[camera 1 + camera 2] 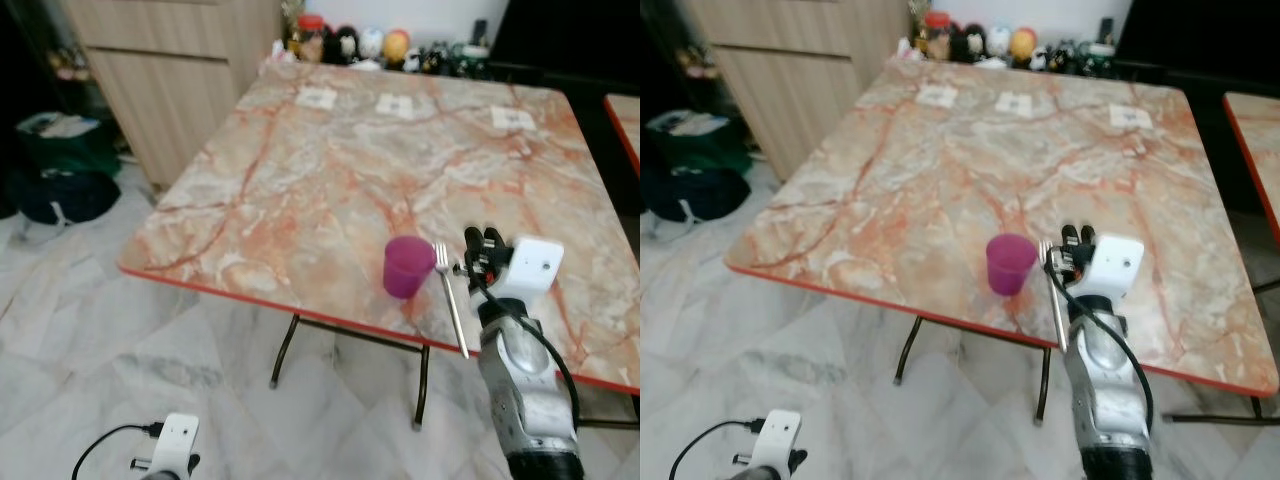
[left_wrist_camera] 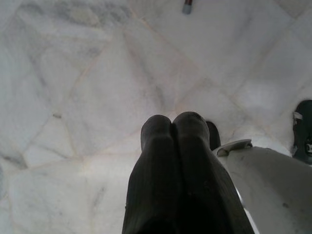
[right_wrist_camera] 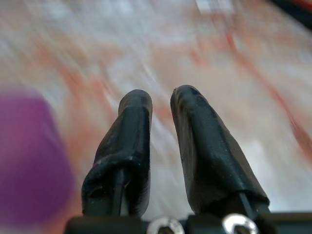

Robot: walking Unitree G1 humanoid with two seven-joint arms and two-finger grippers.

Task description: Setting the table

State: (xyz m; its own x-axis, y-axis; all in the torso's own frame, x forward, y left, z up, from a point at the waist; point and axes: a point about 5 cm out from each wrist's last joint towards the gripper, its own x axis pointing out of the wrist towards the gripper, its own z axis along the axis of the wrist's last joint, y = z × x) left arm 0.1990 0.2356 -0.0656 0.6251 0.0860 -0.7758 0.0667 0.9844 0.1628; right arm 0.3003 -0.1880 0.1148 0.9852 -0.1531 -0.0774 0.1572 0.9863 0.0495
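A purple cup (image 1: 404, 266) stands upright near the front edge of the marble-patterned table (image 1: 330, 170). Just to its right a silver fork (image 1: 452, 300) lies flat, tines pointing away from me. My right gripper (image 1: 482, 242) hovers low over the table right beside the fork, its black fingers (image 3: 136, 126) a narrow gap apart with nothing between them; in the right wrist view the cup (image 3: 29, 156) is a purple blur to one side. My left arm (image 1: 170, 448) hangs idle below table height, with the left gripper (image 2: 173, 119) shut, pointing at the pale tiled floor.
Three small white cards (image 1: 395, 104) lie across the far part of the table, and figurines and jars (image 1: 345, 42) line its back edge. A wooden cabinet (image 1: 170, 60) and dark bags (image 1: 60, 170) stand to the left. A second red-edged table (image 1: 625, 115) is at right.
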